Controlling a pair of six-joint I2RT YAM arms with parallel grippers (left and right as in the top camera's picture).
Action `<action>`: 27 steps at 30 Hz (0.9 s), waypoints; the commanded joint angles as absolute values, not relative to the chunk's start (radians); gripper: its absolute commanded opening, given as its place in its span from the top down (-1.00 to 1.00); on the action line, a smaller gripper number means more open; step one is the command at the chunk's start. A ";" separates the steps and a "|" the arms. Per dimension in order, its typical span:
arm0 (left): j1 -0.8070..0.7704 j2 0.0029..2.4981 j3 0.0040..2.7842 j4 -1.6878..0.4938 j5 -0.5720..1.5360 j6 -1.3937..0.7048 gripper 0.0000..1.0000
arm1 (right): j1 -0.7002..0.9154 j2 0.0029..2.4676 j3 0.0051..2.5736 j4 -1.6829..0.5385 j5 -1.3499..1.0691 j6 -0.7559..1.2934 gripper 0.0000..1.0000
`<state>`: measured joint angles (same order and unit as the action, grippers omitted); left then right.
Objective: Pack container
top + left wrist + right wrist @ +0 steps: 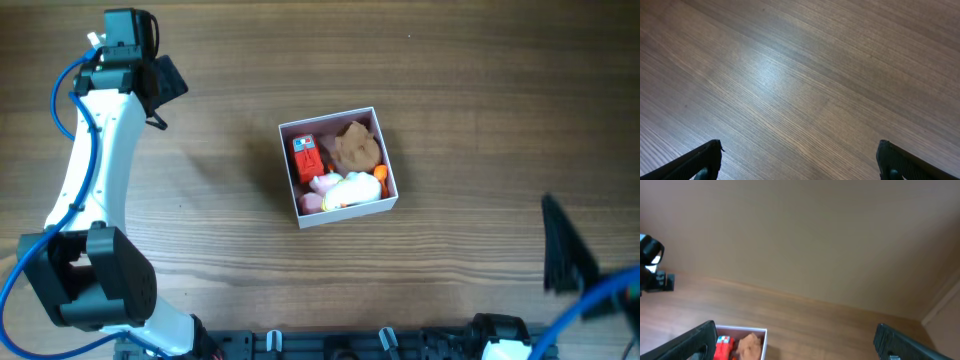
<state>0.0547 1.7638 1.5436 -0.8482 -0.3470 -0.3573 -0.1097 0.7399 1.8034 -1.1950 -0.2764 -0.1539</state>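
Five or so small toys fill the container [350, 212], a small square open-topped cardboard box with white walls and a pink inside. It sits near the middle of the wooden worktop [480, 90], turned slightly askew. Inside, a red toy [307, 156] lies along the left wall and a brown toy [356, 148] takes the far right corner. A pink toy [322, 185] and a white toy [352, 191] crowd the near wall, with an orange piece [382, 176] at the right wall. No loose toy shows on the worktop.

The left arm [95, 170] stands at the far left, well apart from the box. The left jaws are spread wide over bare wood and hold nothing. The right jaws show at the near right edge, also well apart from the box, and are likewise released and empty.

Packing looks done or close to it. The step in hand is probably a check that nothing rides above the rim. Any settling push should come straight down on the pile from closed tips, since a sideways nudge could slide the light box.
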 commanded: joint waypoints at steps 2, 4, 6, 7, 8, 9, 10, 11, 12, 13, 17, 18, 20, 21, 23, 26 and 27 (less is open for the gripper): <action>0.058 1.768 1.536 -0.848 -0.356 -0.348 -1.00 | -0.138 0.532 1.510 -1.096 -0.263 -0.159 -0.99; 0.058 1.768 1.536 -0.848 -0.356 -0.348 -1.00 | -0.139 0.440 1.327 -0.992 -0.263 -0.158 -0.99; 0.058 1.768 1.536 -0.848 -0.356 -0.348 -1.00 | -0.139 0.347 1.088 -0.838 -0.263 -0.157 -0.99; 0.058 1.768 1.536 -0.848 -0.356 -0.348 -1.00 | -0.139 0.318 1.000 -0.780 -0.264 -0.154 -0.99; 0.058 1.768 1.536 -0.848 -0.356 -0.348 -1.00 | -0.139 0.286 0.890 -0.706 -0.270 -0.154 -0.99; 0.058 1.768 1.536 -0.848 -0.356 -0.348 -1.00 | -0.139 0.263 0.802 -0.642 -0.274 -0.153 -0.99; 0.058 1.768 1.536 -0.848 -0.356 -0.348 -1.00 | -0.139 0.242 0.714 -0.569 -0.283 -0.154 -0.99; 0.058 1.768 1.536 -0.848 -0.356 -0.348 -1.00 | -0.139 0.222 0.621 -0.484 -0.287 -0.153 -0.99; 0.058 1.768 1.536 -0.848 -0.356 -0.348 -1.00 | -0.139 0.205 0.540 -0.400 -0.288 -0.147 -0.99; 0.058 1.768 1.536 -0.848 -0.356 -0.348 -1.00 | -0.139 0.191 0.465 -0.317 -0.286 -0.130 -0.99; 0.058 1.768 1.536 -0.848 -0.356 -0.348 -1.00 | -0.139 0.116 0.215 -0.054 -0.267 -0.010 -0.99; 0.058 1.768 1.536 -0.848 -0.356 -0.348 -0.99 | -0.139 0.083 0.163 -0.024 -0.247 0.043 -0.99; 0.058 1.768 1.536 -0.848 -0.356 -0.348 -1.00 | -0.139 0.042 0.120 -0.016 -0.240 0.072 -0.99; 0.058 1.768 1.536 -0.848 -0.356 -0.348 -1.00 | -0.139 0.027 0.109 -0.021 -0.237 0.080 -0.99; 0.058 1.768 1.536 -0.848 -0.356 -0.348 -1.00 | -0.139 0.006 0.102 -0.047 -0.213 0.079 -0.99; 0.058 1.768 1.536 -0.848 -0.356 -0.348 -1.00 | -0.139 0.004 0.102 -0.089 -0.163 0.078 -0.99; 0.058 1.768 1.536 -0.848 -0.356 -0.348 -1.00 | -0.139 0.004 0.102 -0.111 -0.160 0.077 -0.99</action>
